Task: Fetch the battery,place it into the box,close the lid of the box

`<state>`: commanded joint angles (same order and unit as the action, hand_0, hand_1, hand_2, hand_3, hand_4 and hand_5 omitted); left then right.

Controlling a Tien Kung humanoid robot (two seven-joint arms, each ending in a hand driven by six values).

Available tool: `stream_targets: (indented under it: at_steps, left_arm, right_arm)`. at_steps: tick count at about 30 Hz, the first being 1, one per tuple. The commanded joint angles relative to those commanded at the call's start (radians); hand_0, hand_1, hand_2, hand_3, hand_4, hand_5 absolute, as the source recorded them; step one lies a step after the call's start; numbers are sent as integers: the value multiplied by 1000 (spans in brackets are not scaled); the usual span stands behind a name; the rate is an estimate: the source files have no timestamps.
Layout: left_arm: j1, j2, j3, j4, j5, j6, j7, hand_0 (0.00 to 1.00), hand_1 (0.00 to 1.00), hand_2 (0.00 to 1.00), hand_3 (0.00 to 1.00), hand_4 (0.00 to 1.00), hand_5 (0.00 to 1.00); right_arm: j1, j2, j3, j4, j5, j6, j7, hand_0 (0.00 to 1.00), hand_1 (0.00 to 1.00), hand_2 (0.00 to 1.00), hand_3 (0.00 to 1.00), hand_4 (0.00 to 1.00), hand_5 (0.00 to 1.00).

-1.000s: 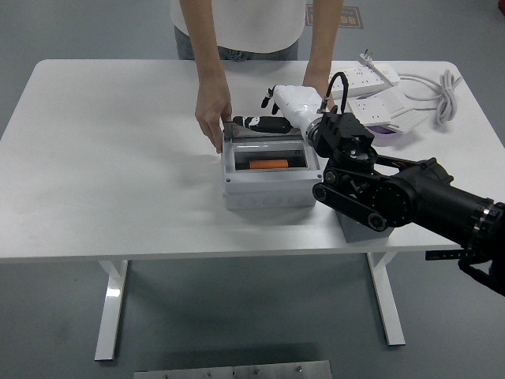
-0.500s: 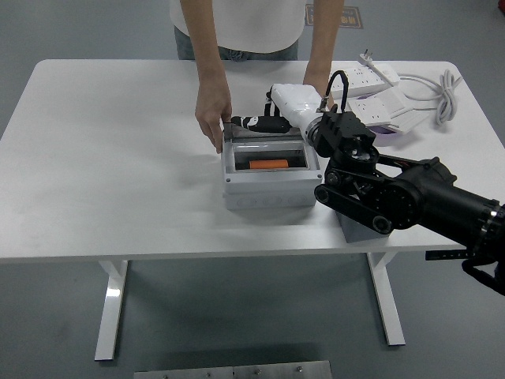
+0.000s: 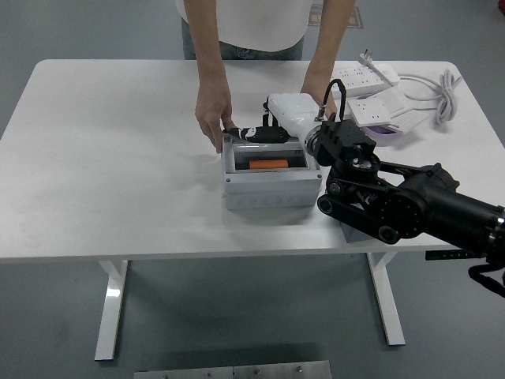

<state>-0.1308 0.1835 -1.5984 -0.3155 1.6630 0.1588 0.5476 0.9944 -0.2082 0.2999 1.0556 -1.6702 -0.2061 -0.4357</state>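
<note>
We see our right robot hand [image 3: 264, 131] reaching over the far edge of the grey box [image 3: 271, 180], its dark fingers [image 3: 254, 133] curled against the raised lid [image 3: 264, 140] there. We cannot tell whether they are clamped on the lid or only pressed to it. Just below the robot hand, inside the box, lies the orange battery [image 3: 269, 165]. To the left of the robot hand, a person's hand [image 3: 213, 117] touches the box's far left corner; the person's other hand [image 3: 318, 79] is behind our white forearm. Further right on the table [image 3: 110, 158] lie white power strips [image 3: 377, 88] with a coiled cable [image 3: 443, 91].
</note>
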Motion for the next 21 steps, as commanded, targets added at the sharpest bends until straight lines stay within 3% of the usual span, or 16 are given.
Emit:
stream_targets:
  at_steps: [14, 21]
  left_arm:
    - [1, -1, 2, 1, 1, -1, -1, 425, 645, 648, 636, 816, 906]
    - [0, -3, 0, 0, 3, -3, 0, 426, 645, 647, 636, 815, 905]
  right_arm:
    - [-15, -7, 6, 6, 6, -5, 2, 313, 391, 369, 324, 998, 998]
    - [-44, -30, 91, 23, -54, 30, -33, 314, 391, 360, 325, 998, 998]
